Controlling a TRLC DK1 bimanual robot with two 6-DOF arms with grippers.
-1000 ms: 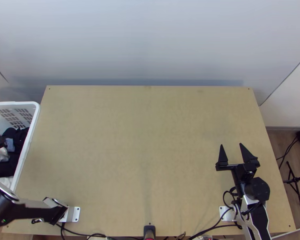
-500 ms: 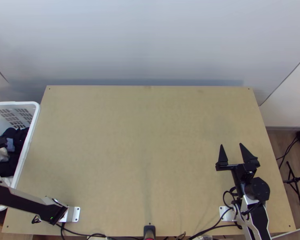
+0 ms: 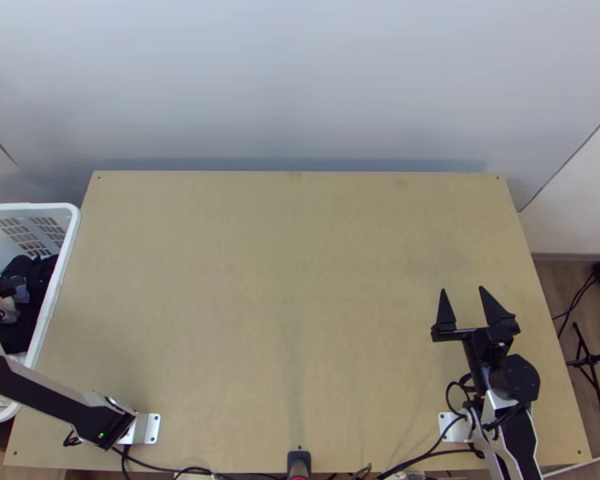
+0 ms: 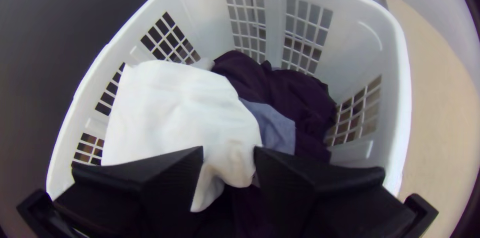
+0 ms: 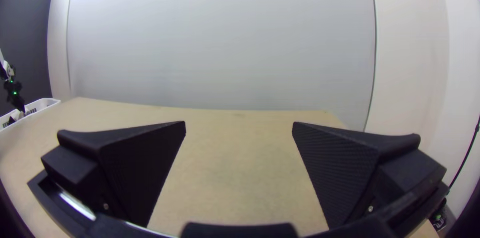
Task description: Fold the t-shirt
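Over the laundry basket, my left gripper (image 3: 12,285) is low among the clothes in the top view. In the left wrist view my left gripper (image 4: 229,152) is partly open, with a bunched part of a white cloth (image 4: 175,102) between its fingers. Whether the fingers touch that cloth I cannot tell, nor whether it is a t-shirt. Beside it in the basket lie a dark purple garment (image 4: 280,90) and a grey-blue cloth (image 4: 275,127). My right gripper (image 3: 463,298) stands open above the table's right side. The right wrist view shows the right gripper (image 5: 239,125) with nothing between its fingers.
The white basket (image 3: 58,276) stands against the left side of the wooden table (image 3: 292,280). A grey wall (image 3: 300,88) rises beyond the far edge. Cables (image 3: 428,457) run along the near edge, and a black stand (image 3: 592,360) is on the floor at right.
The left arm has swung up the picture from the lower left corner, and its gripper has moved slightly right over the clothes in the basket. The right arm has kept still.
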